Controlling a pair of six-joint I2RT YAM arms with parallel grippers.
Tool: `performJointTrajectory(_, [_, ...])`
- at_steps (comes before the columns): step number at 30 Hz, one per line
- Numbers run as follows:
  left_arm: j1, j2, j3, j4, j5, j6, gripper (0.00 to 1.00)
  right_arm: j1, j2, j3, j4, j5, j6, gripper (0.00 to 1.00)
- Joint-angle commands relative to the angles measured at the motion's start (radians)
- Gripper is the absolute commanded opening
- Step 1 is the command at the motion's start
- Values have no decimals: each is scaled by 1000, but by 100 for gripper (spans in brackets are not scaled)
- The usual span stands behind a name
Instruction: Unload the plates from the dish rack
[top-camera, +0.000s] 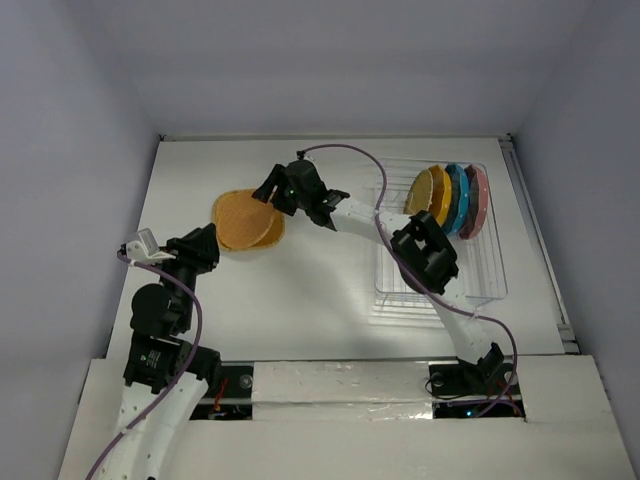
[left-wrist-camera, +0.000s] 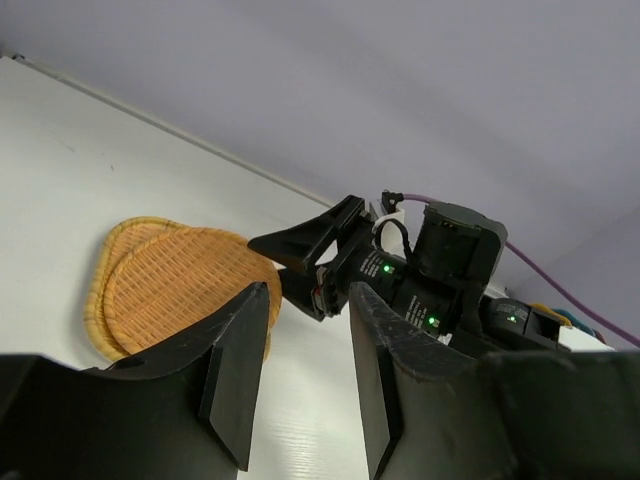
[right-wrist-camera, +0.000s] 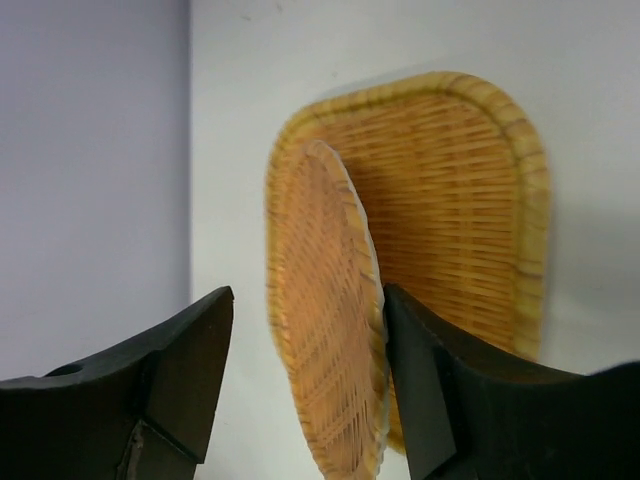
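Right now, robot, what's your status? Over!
Left pincer open, empty. Right pincer open over two stacked woven plates. Four plates upright in dish rack. Nothing blocking.

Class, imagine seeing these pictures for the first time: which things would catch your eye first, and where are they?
Two orange woven plates overlap on the white table left of centre, with the right gripper hovering over them, jaws apart. At the right, a row of coloured plates stands on edge at the far end of the clear dish rack.
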Motion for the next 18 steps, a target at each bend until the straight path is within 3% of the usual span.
performJointTrajectory(1, [5,-9,5,48,4,4,35,-3,8,40,-41,-4,-44,68])
performJointTrajectory(8, [5,-9,5,51,4,4,35,-3,-95,72,-257,189,-244,98])
performJointTrajectory(14, [5,-10,5,50,4,6,35,-12,-243,52,-299,218,-428,94])
performJointTrajectory(15, [5,-12,5,50,4,6,35,-12,-268,38,-320,237,-445,89])
performJointTrajectory(16, [5,-13,5,50,4,6,35,-21,-327,22,-352,264,-475,59])
performJointTrajectory(17, [5,-13,5,50,4,4,35,-21,-369,-14,-350,302,-494,59])
performJointTrajectory(18, [5,-15,5,48,4,6,35,-21,-416,-59,-347,380,-512,15])
